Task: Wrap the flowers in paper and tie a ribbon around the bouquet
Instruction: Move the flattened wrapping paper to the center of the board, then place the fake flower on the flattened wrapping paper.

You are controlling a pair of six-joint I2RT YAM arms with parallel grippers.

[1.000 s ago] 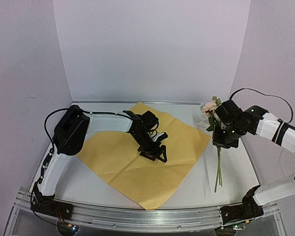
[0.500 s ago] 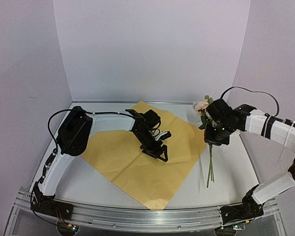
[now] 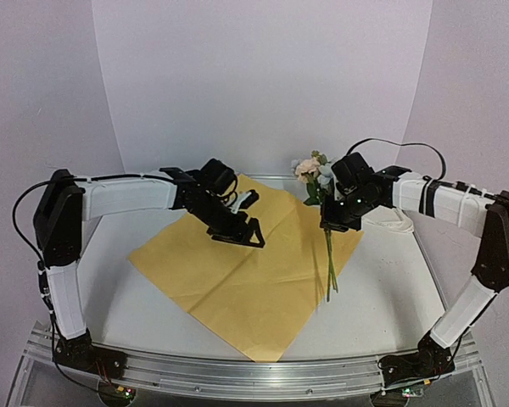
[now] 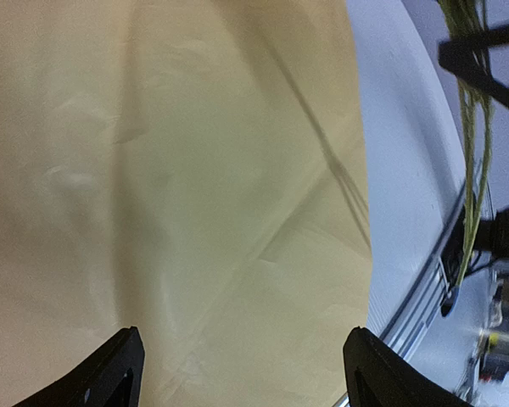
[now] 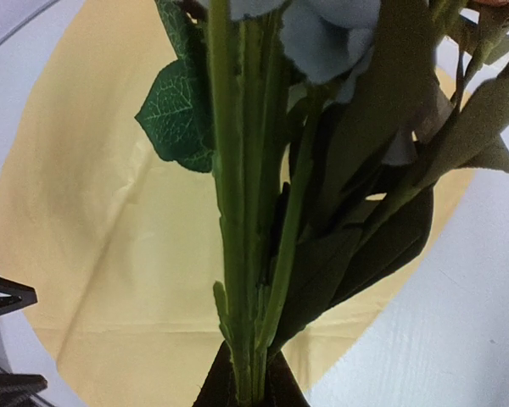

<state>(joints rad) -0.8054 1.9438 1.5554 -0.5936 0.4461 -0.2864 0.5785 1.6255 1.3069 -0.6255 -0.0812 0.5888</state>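
Top external: grips flowers (image 3: 309, 167) in closed right hand (image 3: 332, 224) over paper (image 3: 237, 288); left hand (image 3: 237, 236) wide, empty. Next: lay them diagonally.

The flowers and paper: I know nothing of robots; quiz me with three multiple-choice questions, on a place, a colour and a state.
1. Where are the flowers? A) flat on the paper B) in the right pincer C) in the left pincer
2. What colour is the paper's upper face? A) green B) yellow C) purple
3. How is the left pincer? A) open, empty B) shut on paper C) shut on flowers
1 B: it clamps the stems. 2 B: the sheet shows yellow. 3 A: it gapes wide, nothing inside.
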